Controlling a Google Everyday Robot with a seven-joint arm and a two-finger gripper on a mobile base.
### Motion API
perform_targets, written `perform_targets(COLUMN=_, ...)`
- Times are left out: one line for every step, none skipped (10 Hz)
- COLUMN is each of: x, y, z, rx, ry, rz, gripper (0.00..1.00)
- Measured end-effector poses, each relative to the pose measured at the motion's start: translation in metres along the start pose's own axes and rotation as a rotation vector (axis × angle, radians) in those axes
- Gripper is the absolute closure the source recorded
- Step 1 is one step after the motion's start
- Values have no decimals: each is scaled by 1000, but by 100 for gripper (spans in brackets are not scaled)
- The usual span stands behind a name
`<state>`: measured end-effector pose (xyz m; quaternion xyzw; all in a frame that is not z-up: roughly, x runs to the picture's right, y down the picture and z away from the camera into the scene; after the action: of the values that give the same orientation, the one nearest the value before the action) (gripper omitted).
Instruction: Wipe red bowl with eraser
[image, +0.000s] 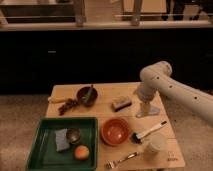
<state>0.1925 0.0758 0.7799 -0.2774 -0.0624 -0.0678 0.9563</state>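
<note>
Wooden table (107, 89) underneath everything. White robot arm (170, 89) reaching in from the right, above and behind the round orange-red shallow bowl (116, 131). Green plastic tray (46, 146) just left of that bowl. Pale gripper (143, 111) pointing down at the tabletop, behind and right of the bowl; grip state impossible to tell. Small rectangular light-topped eraser (121, 103) lying flat behind the bowl, near the gripper's left, apart from both.

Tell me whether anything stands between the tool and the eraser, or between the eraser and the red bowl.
Nothing visible does. The tool hangs just right of the eraser, only bare tabletop between them. The red bowl sits nearer the camera than the eraser, across bare wood; the brush lies right of the bowl, off that path.
</note>
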Motion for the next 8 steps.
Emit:
perform_targets(x=-1, y=-6, z=5, rx=-3, ry=-9, rz=2, gripper=20)
perform_targets(x=-6, y=-13, z=8, rx=-5, ry=-17, rz=-6, gripper=20)
perform_targets(x=-6, y=-17, z=12, rx=-6, ry=-27, rz=-8, gripper=20)
perform_targets(x=-2, y=-18, z=15, rx=-11, ry=-30, rz=-7, gripper=20)
perform_targets(x=-3, y=-23, z=18, rx=-11, ry=-37, rz=-9, gripper=20)
perform_targets(x=-5, y=-27, z=22, rx=-10, ry=-43, rz=-10, gripper=20)
perform_targets(x=-6, y=-31, z=25, rx=-11, ry=-47, rz=-9, gripper=20)
perform_targets(x=-5, y=-33, z=27, rx=-11, ry=-50, rz=-6, gripper=20)
